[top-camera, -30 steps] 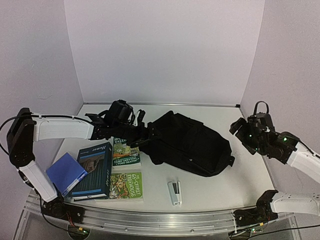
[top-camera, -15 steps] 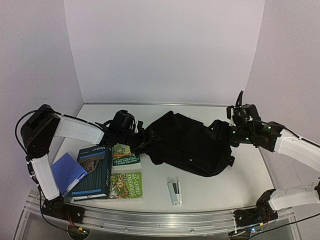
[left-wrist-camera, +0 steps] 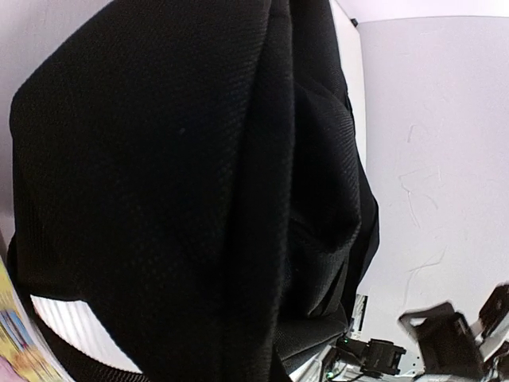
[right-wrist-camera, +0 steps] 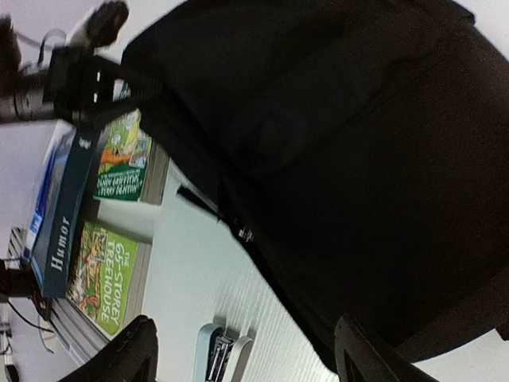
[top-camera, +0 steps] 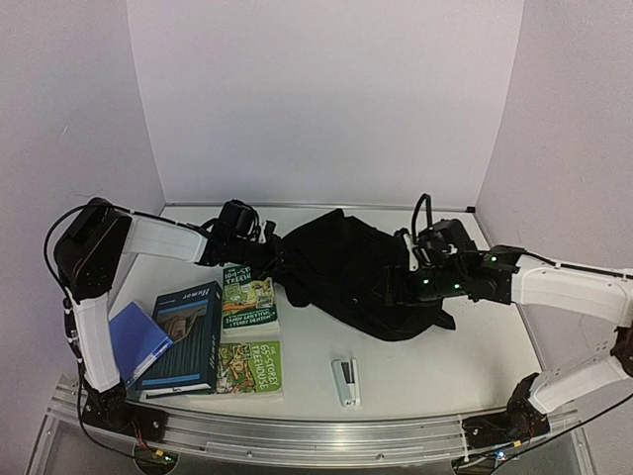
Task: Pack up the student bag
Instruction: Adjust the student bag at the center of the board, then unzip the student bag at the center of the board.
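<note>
A white table [top-camera: 485, 346] is seen across the lower half of the overhead frame. The student bag [top-camera: 346, 277] is laid on its side at the middle of the table, its black fabric bunched and ridged. The left gripper [top-camera: 273, 249] is set against the bag's left end, just left of frame centre. Its jaws are closed and the fabric appears to be pinched between them, though black on black hides the exact contact. The left wrist view is almost filled by the bag's folds. The right gripper [top-camera: 401, 289] is held over the bag's right-hand part. In the right wrist view its two fingers [right-wrist-camera: 137, 350] are seen well apart at the bottom of the frame, with nothing clamped between them. The bag fills the upper right of that view, above the fingers. A dark blue book titled Humor [top-camera: 185, 336] is laid at the lower left. Two green books are placed just to its right, one [top-camera: 248, 302] close to the bag's left end and the other [top-camera: 249, 366] nearer the bottom edge. A blue notebook [top-camera: 134, 341] is tucked against the Humor book's left side. A small stapler [top-camera: 344, 382] is laid at the bottom centre, apart from the bag.
</note>
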Robot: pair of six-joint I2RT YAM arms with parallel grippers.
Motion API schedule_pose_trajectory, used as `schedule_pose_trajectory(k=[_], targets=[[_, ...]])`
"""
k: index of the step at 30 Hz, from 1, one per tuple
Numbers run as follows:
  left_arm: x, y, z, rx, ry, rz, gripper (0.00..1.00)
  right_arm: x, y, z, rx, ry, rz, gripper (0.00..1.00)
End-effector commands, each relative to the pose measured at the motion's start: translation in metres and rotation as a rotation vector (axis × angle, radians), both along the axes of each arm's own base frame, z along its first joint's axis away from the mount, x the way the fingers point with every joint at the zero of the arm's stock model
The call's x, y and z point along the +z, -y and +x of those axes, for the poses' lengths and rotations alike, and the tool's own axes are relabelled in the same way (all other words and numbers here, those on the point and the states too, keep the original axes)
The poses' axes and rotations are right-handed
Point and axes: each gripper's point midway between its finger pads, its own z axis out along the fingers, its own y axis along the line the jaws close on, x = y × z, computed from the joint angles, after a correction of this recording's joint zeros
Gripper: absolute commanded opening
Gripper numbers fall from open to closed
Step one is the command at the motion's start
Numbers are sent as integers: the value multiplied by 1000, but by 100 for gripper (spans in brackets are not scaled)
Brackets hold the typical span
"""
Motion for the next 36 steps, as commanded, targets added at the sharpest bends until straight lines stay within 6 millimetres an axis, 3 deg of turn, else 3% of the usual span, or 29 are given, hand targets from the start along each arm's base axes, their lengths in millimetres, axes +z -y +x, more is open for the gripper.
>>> schedule_pose_trajectory(k=[1,4,7,11,18,25,31,36], targets=[[35,-4,42,-84,186,22,10,12,-35,9,45,69,-20,71],[33,-13,58,-68,195,81,28,11,-50,16,36,87,-46,66],[34,-20,59,-38,194,103,49,16,-54,30,-6,116,-65,61],[29,-19,47,-20,137,41,61,21,-58,46,-48,149,-100,57],[18,-7,24,-16,80,-15,69,9,-80,69,-31,159,-172,53],[18,-2,24,-11,78,-27,69,-4,-98,82,18,160,-224,51],[21,1,28,-10,86,-35,63,-19,-95,89,13,164,-296,50],[21,1,29,-10,87,-35,56,-28,-91,96,-13,176,-353,44]])
